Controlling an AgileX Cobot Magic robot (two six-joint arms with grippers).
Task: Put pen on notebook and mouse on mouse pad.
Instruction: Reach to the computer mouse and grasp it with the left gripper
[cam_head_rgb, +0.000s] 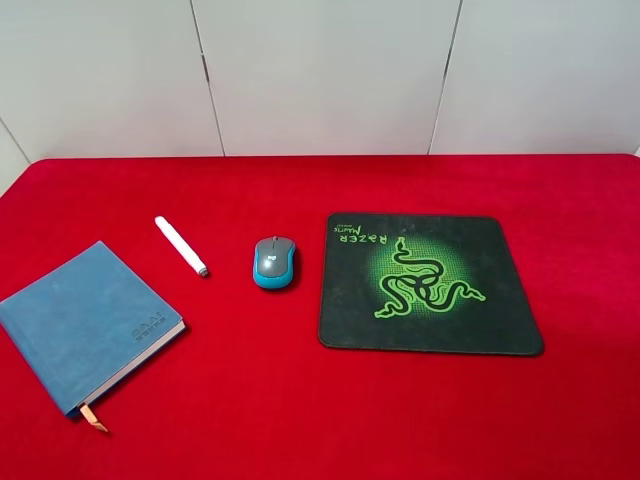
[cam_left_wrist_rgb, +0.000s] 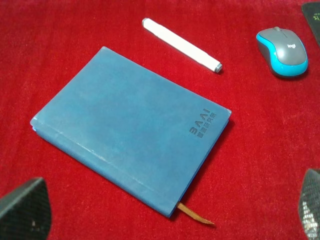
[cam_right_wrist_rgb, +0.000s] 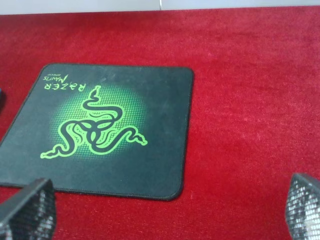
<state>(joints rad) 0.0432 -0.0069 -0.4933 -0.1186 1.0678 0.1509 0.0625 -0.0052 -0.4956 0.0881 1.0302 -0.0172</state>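
The blue notebook (cam_head_rgb: 88, 322) lies at the table's left front, its orange ribbon pointing toward the front edge. The white pen (cam_head_rgb: 181, 245) rests on the cloth just behind and to the right of it. To the right of the pen sits the grey and blue mouse (cam_head_rgb: 274, 262), on the cloth just left of the black mouse pad (cam_head_rgb: 430, 283). Neither arm shows in the exterior view. My left gripper (cam_left_wrist_rgb: 167, 210) hangs open above the notebook (cam_left_wrist_rgb: 132, 127), with the pen (cam_left_wrist_rgb: 181, 45) and mouse (cam_left_wrist_rgb: 282, 51) beyond. My right gripper (cam_right_wrist_rgb: 165, 205) is open over the mouse pad (cam_right_wrist_rgb: 100, 127), holding nothing.
A red cloth (cam_head_rgb: 330, 420) covers the whole table. Behind it stands a white panelled wall (cam_head_rgb: 320, 70). Bare cloth stretches right of the mouse pad and along the front edge.
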